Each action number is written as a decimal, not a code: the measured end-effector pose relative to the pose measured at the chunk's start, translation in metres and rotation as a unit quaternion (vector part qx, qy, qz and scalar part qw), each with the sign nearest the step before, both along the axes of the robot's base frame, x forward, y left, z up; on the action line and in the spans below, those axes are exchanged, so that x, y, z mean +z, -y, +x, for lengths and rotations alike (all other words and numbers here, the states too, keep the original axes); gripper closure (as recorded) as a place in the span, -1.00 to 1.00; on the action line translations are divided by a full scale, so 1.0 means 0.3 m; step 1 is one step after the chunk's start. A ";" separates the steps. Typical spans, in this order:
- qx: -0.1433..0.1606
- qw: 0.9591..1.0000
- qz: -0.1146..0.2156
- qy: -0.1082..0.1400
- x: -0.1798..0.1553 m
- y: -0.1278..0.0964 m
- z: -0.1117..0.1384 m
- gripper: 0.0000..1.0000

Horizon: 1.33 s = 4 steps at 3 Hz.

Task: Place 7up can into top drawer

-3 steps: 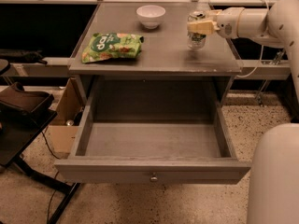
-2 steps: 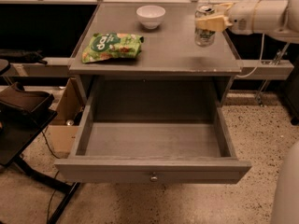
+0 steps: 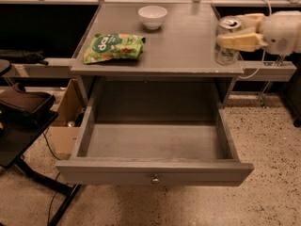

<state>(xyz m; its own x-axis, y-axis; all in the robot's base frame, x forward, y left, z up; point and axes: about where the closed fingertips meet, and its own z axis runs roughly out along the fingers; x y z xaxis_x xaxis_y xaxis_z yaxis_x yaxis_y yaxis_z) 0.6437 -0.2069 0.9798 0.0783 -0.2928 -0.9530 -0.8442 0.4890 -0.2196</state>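
The 7up can [image 3: 225, 54], with a silver top and a pale printed body, is upright above the right front corner of the cabinet top [image 3: 188, 36]. My gripper [image 3: 228, 31] reaches in from the right edge, and its cream fingers [image 3: 240, 41] are closed around the can's upper half. The can hangs above the top. The top drawer [image 3: 117, 171] is pulled fully open below, with a round metal knob [image 3: 154, 178] on its front panel. Its inside is bare.
A green snack bag [image 3: 114, 46] lies on the left of the cabinet top and a white bowl [image 3: 153, 16] stands at the back. A cardboard box [image 3: 63, 124] and a black stand [image 3: 23, 114] sit on the floor to the left.
My gripper has carried the can to the right and toward the front edge of the cabinet top. The white arm part at lower right has left the view.
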 end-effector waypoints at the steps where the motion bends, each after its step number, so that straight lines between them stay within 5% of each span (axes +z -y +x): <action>1: 0.044 0.999 0.011 0.013 -0.063 0.058 -0.192 1.00; 3: 0.045 0.999 0.016 0.007 -0.084 0.056 -0.186 1.00; 4: 0.045 0.998 0.025 -0.021 -0.175 0.034 -0.194 1.00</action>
